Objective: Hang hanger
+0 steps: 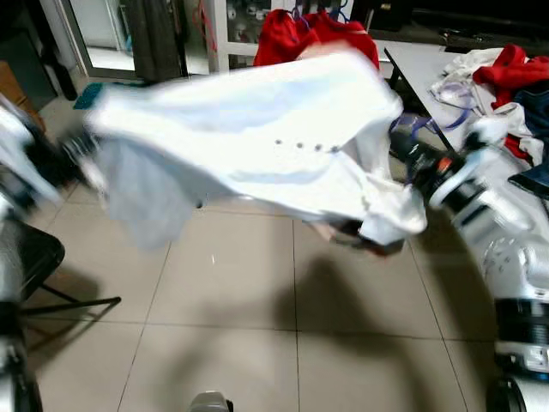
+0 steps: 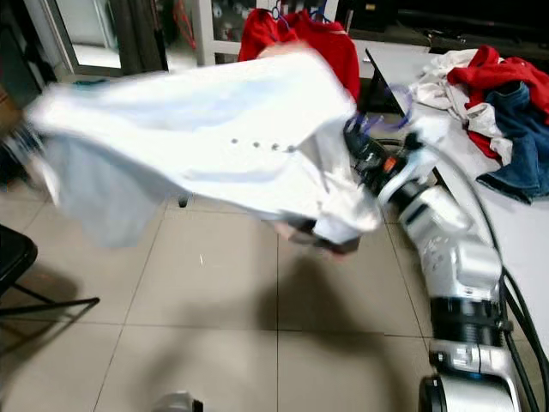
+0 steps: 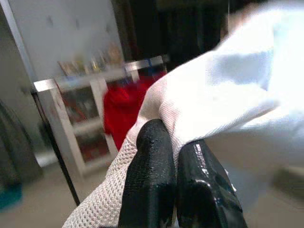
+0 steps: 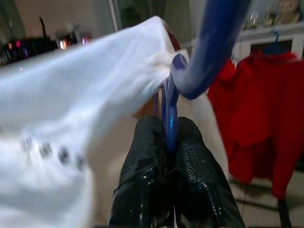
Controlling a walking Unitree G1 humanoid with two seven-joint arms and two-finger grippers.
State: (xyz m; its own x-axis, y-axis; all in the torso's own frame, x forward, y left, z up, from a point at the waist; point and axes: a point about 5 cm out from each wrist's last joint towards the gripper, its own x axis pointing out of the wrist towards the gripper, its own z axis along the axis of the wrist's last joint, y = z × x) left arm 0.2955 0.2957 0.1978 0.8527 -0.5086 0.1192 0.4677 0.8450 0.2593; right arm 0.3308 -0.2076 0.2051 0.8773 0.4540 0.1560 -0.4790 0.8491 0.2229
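A white shirt is stretched in the air between my two arms, blurred by motion. In the left wrist view my left gripper is shut on a fold of the shirt's mesh fabric. A blue hanger carries the shirt, and my right gripper is shut on its thin blue wire below the hook. In the head view the right gripper sits at the shirt's right end, partly hidden by cloth. The left end of the shirt is at the far left.
Behind the shirt, a red garment hangs in front of a white shelf unit. A table at the right holds a pile of clothes. A black chair stands at the left on the tiled floor.
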